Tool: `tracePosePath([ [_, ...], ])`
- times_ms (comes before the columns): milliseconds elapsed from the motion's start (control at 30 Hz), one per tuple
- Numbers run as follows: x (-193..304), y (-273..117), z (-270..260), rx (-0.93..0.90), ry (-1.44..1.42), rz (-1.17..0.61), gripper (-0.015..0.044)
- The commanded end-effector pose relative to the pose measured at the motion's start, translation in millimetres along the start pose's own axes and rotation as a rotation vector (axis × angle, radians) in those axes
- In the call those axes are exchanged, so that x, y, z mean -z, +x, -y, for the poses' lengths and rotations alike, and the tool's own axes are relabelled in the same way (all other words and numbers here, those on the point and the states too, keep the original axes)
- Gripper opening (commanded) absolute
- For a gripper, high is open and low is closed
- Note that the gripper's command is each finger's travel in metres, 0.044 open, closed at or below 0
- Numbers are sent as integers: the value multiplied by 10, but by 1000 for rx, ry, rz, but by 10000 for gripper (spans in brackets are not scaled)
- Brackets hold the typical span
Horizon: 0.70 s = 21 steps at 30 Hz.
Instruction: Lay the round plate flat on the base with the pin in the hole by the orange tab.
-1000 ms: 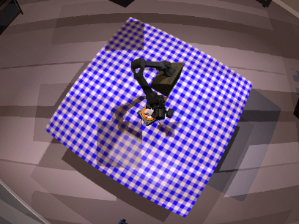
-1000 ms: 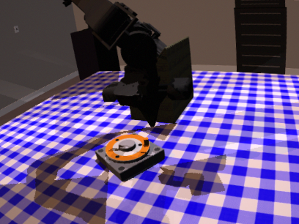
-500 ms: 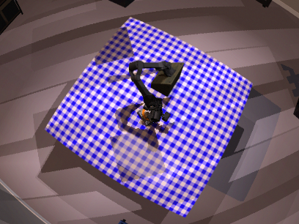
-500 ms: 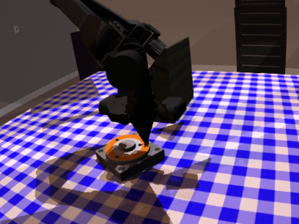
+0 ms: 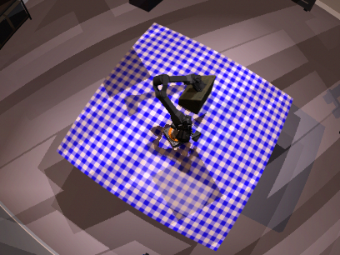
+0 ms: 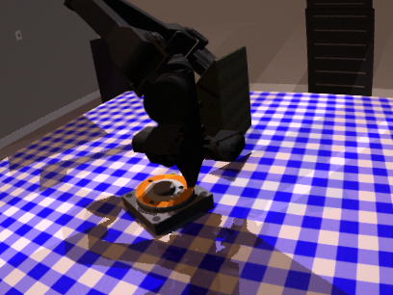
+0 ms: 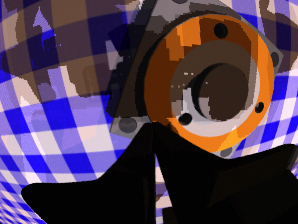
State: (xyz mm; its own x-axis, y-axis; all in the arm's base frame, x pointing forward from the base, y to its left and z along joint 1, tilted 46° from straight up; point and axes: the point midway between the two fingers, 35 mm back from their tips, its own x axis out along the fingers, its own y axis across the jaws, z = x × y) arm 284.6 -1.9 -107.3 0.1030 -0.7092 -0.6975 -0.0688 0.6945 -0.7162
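The round orange plate (image 6: 146, 189) (image 7: 161, 76) (image 5: 173, 134) sits on the post (image 6: 166, 187) (image 7: 225, 91) of the dark square base (image 6: 166, 219) (image 7: 158, 11) on the blue checked cloth. Small holes show around the plate's rim. I cannot make out the pin or the tab's hole. My gripper (image 6: 191, 182) (image 7: 151, 128) (image 5: 180, 135) is shut with nothing between its fingers. Its closed tip points down at the plate's right rim in the exterior view, and seems to touch it. In the wrist view the dark fingers fill the bottom, right under the plate's near edge.
The arm's dark box-shaped mount (image 5: 196, 98) (image 6: 232, 98) stands just behind the base. The checked cloth (image 5: 233, 137) (image 6: 313, 193) covers the table. A dark cabinet (image 6: 339, 45) stands behind the table at the back right.
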Motion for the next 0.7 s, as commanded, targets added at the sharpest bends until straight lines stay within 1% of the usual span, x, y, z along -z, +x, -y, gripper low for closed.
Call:
tracePosePath([
  [0, 34, -2, 43, 5, 0, 2, 0],
  [667, 219, 9, 159, 6, -1, 1, 0],
])
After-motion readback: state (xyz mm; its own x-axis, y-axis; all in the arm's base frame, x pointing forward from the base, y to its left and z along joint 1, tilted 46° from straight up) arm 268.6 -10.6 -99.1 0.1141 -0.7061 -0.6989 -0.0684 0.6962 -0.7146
